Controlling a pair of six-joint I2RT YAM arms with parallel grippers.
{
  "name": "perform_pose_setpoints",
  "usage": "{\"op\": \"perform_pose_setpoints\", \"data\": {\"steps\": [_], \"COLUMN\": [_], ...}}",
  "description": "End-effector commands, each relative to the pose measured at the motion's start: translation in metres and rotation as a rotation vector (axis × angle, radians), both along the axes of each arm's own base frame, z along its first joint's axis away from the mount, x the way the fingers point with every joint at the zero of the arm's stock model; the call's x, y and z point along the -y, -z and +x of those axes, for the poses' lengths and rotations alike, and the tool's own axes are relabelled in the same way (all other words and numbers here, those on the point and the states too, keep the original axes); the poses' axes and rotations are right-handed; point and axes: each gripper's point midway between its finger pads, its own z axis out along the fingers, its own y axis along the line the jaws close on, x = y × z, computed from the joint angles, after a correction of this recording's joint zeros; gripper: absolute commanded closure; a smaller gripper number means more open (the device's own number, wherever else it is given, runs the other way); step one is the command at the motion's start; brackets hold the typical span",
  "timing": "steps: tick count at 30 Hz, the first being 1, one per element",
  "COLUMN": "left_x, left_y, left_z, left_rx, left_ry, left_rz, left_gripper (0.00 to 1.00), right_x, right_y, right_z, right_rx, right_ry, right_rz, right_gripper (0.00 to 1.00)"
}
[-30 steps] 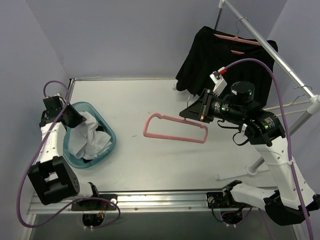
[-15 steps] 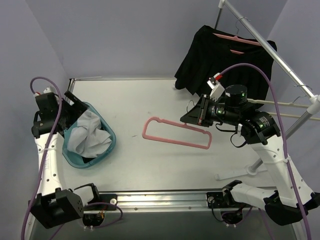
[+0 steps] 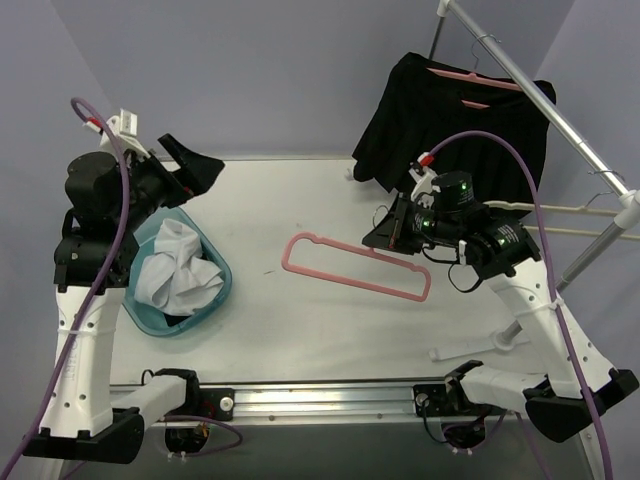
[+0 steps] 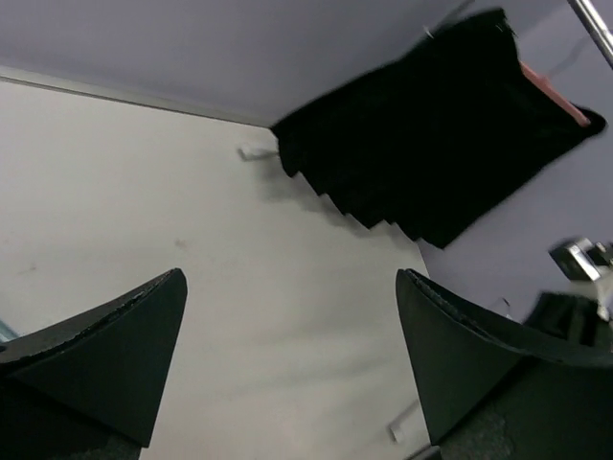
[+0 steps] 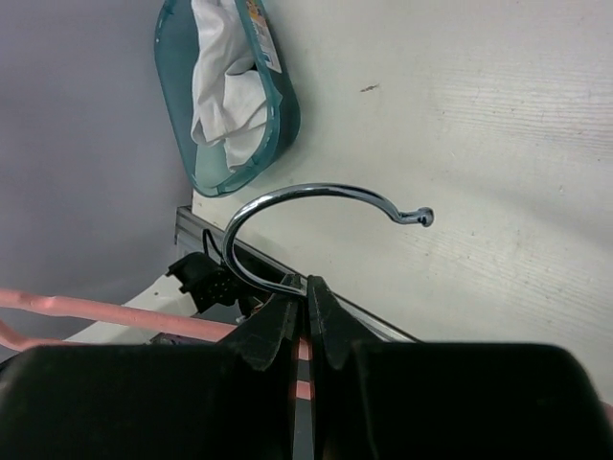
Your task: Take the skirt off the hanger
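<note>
Steadiness is counting: right pincer (image 5: 305, 297) is clamping the bare pink hanger (image 5: 96, 310) by its hook (image 5: 316, 189), needing a level set-down, while left pincer (image 3: 198, 162) is gaping empty at upper left, near the probably freed skirt (image 3: 180, 275).

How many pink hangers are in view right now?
2. One pink hanger is over the middle of the table, its hook clamped by the right gripper. The second pink hanger hangs on the rail at back right, carrying the black skirt. Fabric could hide more.
</note>
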Motion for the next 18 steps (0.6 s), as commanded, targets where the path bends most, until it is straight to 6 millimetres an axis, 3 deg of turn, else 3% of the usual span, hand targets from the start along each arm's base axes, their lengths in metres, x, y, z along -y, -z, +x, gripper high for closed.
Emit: {"op": "perform_pose_setpoints", "data": {"steps": [1,7,12,18], "left_x": [0.054,0.113,0.129,0.133], "left_y": [-0.033,-0.029,-0.024,-0.006], "left_z": [-0.033,-0.101,-0.137,-0.149], "left_rx": [0.124,0.13,0.124,0.066], "left_ry": [0.301,0.725,0.9,0.94], "left_rz": [0.015,-0.008,-0.001,0.019], "left_gripper": [0.0,0.07,0.07,0.09], "right_x": [0.009,0.015,0.019,0.014], "right_y": [-0.003,-0.003,-0.001,-0.008], "right_z": [0.0,-0.006,-0.009,-0.01], "right_rx": [0.049,0.055,0.062,0.06], "right_ry": [0.033,0.069,0.081,0.097], "right_rz": [-0.013,0.005,-0.001,0.046], "right_gripper": [1.0,1.0,1.0,1.0]}}
